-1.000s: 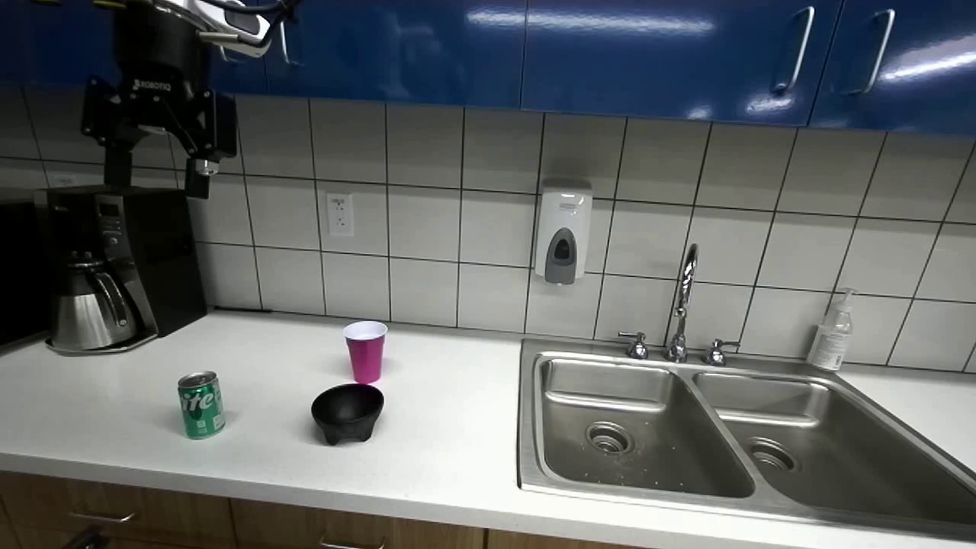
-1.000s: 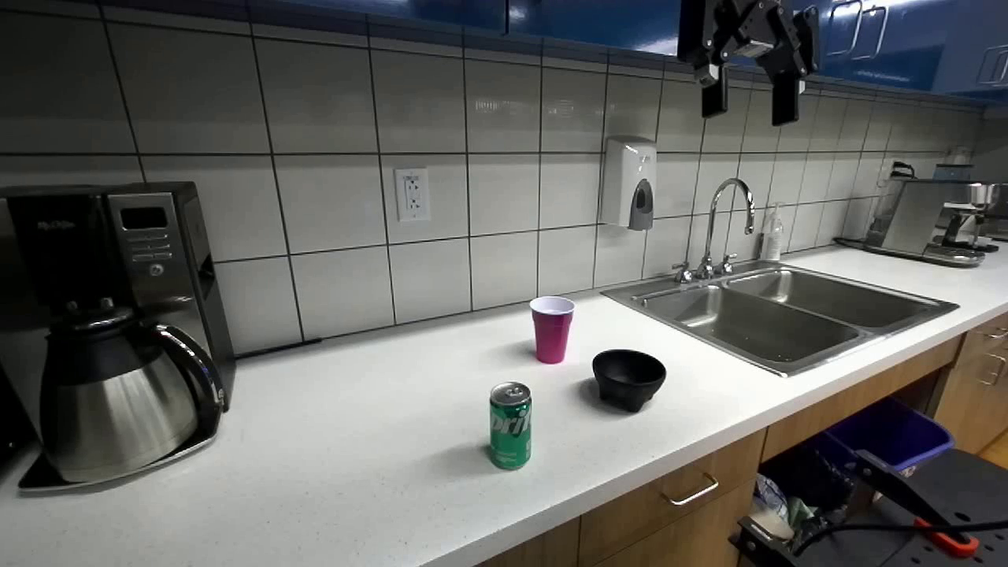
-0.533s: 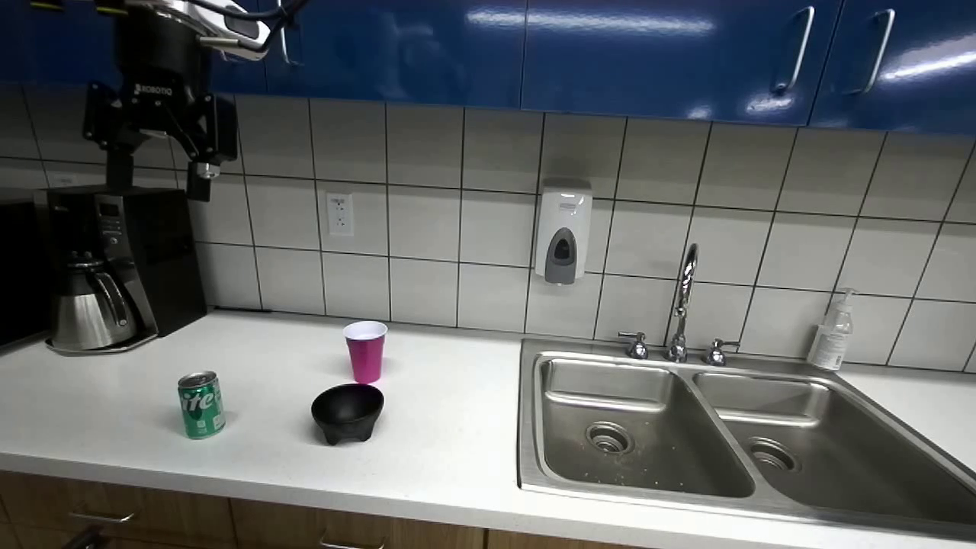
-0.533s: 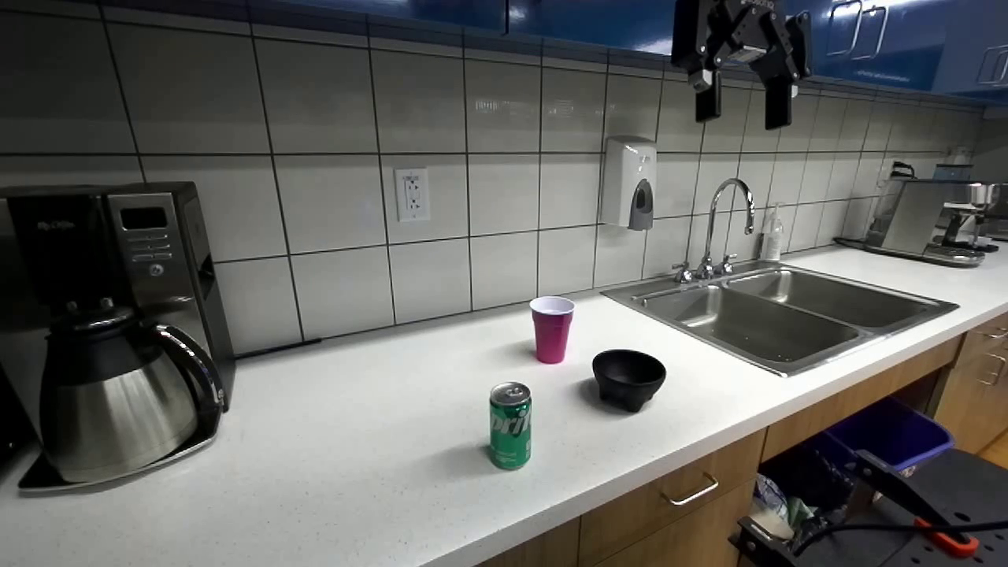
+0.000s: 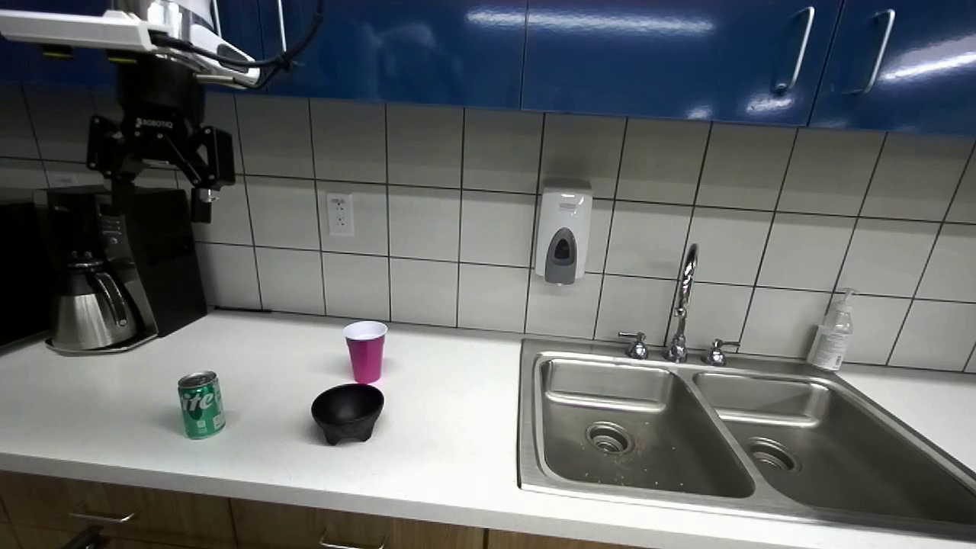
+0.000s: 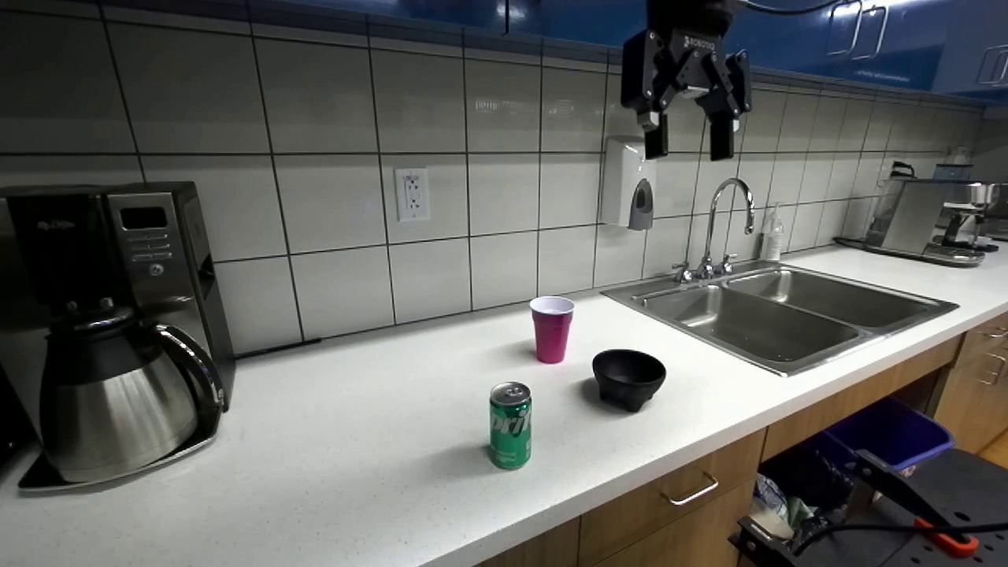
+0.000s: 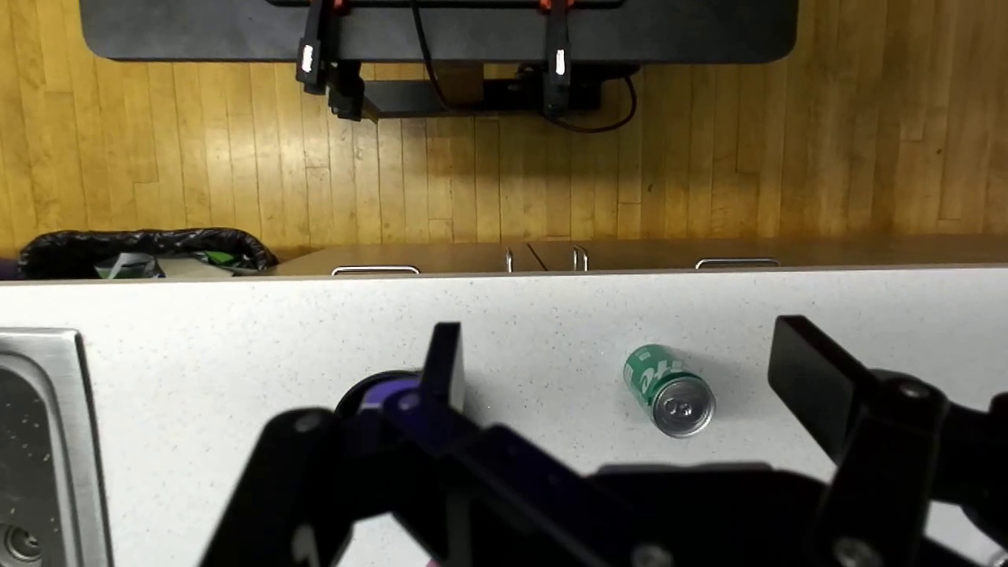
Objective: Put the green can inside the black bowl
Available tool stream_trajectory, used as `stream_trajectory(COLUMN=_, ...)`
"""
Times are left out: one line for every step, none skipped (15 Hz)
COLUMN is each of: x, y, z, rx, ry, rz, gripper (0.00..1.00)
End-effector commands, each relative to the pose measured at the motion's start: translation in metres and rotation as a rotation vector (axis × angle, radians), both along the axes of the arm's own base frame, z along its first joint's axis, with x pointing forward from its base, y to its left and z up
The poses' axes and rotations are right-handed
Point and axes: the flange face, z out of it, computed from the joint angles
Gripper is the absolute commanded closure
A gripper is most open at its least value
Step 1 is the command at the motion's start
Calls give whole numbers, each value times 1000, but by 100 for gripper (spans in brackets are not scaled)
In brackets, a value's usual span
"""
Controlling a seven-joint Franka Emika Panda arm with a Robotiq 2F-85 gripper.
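The green can [image 5: 201, 406] stands upright on the counter, silvery top up, and shows in both exterior views [image 6: 510, 429]. The black bowl [image 5: 347, 415] stands apart from it, near the pink cup, and shows in both exterior views [image 6: 628, 378]. My gripper [image 5: 162, 207] is open and empty, high above the counter; it shows in both exterior views [image 6: 689, 150]. In the wrist view the can [image 7: 665, 386] appears between the spread fingers of the gripper [image 7: 618, 342], well below them. There the bowl [image 7: 362, 388] is mostly hidden behind a finger.
A pink cup [image 5: 366, 358] stands just behind the bowl. A coffee maker [image 6: 118, 339] stands at one end of the counter [image 6: 354, 441] and a double sink [image 5: 640, 427] at the other. Blue cabinets [image 5: 396, 53] hang above.
My open gripper has come down in both exterior views, and in one of them has also shifted left. The can, bowl and cup have not moved.
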Motion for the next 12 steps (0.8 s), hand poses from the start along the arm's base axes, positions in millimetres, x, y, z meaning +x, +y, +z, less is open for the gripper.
stream_trajectory(x=16, y=10, z=-12, rx=1, ry=-2, rz=36, gripper=0)
stream_trajectory(x=19, y=12, z=-17, rx=1, ry=-1, rz=41, gripper=0)
stream_trajectory(x=23, y=15, z=-22, rx=0, ry=2, rz=45, gripper=0)
stream_trajectory(x=26, y=17, z=-27, rx=0, ry=5, rz=51, gripper=0)
stream_trajectory(x=29, y=20, z=-31, rx=0, ry=5, rz=55, gripper=0)
stream_trajectory(x=33, y=22, z=-36, rx=1, ry=7, rz=59, gripper=0)
stream_trajectory(x=36, y=25, z=-41, rx=2, ry=12, rz=65, gripper=0)
stream_trajectory(x=40, y=28, z=-47, rx=2, ry=16, rz=70, gripper=0)
stream_trajectory(x=42, y=31, z=-52, rx=3, ry=19, rz=77, gripper=0)
stream_trajectory(x=45, y=34, z=-57, rx=4, ry=24, rz=83, gripper=0)
stream_trajectory(x=48, y=38, z=-62, rx=3, ry=28, rz=90, gripper=0)
stream_trajectory(x=51, y=42, z=-67, rx=5, ry=31, rz=97, gripper=0)
